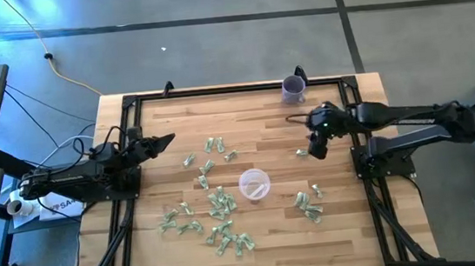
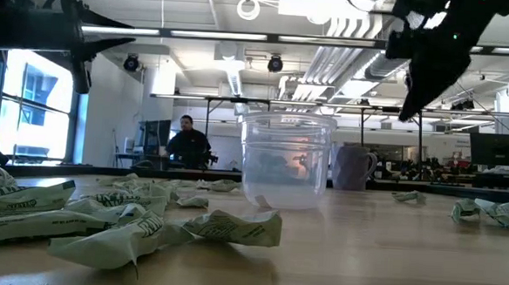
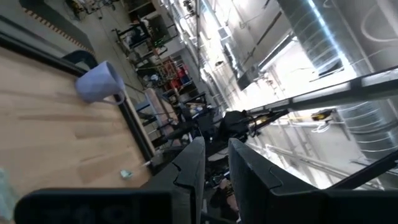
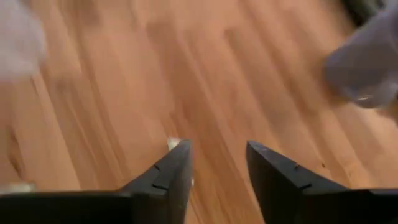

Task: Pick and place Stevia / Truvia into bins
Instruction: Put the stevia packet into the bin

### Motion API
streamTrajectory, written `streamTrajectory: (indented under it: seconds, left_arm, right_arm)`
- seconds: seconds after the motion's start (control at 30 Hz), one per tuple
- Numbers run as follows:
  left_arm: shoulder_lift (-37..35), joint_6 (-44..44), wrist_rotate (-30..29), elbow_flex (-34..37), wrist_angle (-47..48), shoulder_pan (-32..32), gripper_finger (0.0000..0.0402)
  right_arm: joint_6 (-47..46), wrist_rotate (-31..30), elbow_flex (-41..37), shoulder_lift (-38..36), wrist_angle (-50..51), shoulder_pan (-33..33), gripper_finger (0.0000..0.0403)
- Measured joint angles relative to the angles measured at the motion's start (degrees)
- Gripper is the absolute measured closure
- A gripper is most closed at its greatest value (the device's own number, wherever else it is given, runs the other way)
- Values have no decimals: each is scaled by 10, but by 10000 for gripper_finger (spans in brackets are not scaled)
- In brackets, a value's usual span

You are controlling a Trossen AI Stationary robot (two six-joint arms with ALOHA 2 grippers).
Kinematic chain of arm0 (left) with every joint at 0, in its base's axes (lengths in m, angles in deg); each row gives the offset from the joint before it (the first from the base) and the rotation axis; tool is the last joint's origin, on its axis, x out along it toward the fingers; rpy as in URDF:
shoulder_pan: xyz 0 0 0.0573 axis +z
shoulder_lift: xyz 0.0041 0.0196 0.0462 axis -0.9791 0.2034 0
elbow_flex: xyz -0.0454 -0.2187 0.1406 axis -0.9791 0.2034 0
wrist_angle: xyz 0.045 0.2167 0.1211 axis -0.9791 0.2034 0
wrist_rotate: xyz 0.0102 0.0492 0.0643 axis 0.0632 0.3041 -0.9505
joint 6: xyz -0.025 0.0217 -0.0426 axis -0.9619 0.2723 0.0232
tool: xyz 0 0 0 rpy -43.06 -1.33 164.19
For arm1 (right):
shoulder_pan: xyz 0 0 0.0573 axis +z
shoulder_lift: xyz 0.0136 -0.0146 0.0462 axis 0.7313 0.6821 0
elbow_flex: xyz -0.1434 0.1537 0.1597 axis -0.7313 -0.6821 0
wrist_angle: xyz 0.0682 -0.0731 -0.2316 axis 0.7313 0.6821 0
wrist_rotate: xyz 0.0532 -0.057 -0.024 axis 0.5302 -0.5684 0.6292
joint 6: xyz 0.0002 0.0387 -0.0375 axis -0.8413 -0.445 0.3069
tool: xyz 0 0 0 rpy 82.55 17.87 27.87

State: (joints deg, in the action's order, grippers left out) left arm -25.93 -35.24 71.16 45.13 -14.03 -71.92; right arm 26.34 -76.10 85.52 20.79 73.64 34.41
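Sachets (image 1: 218,206) print unreadable; cup (image 1: 254,185) unlabelled | right gripper (image 1: 317,149) fingers parted, empty | left gripper (image 1: 167,141) fingers nearly closed, empty

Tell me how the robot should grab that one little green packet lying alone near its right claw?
Best guess: come straight down from above. The lone packet lies flat on the table beside the right gripper, with bare wood around it. It is thin, so the open fingers should straddle its narrow width and pinch across the middle. The left gripper waits far off.
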Motion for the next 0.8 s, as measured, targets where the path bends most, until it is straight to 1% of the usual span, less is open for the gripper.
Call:
streamTrajectory:
  seconds: [0.07, 0.17, 0.3, 0.47, 0.6, 0.73, 0.8]
  left_arm:
    - [0, 0, 0, 0, 10, 0, 296]
    - [0, 0, 0, 0, 18, 0, 296]
    - [0, 0, 0, 0, 33, 0, 296]
    - [0, -2, 0, 0, 52, 0, 296]
    - [0, -4, -1, 0, 58, 0, 296]
    - [0, -4, -1, 0, 73, 0, 296]
    - [0, -4, -1, 0, 82, 0, 296]
  right_arm:
    - [26, 11, -6, 30, 6, 0, 218]
    - [41, 20, -12, 79, 2, 7, 177]
    - [87, 42, -12, 148, -16, 21, 145]
    - [140, 58, -12, 220, -56, 30, 140]
    - [141, 43, -12, 262, -68, 20, 140]
    - [134, 58, -11, 297, -76, 4, 141]
    - [122, 68, -9, 310, -77, -6, 150]
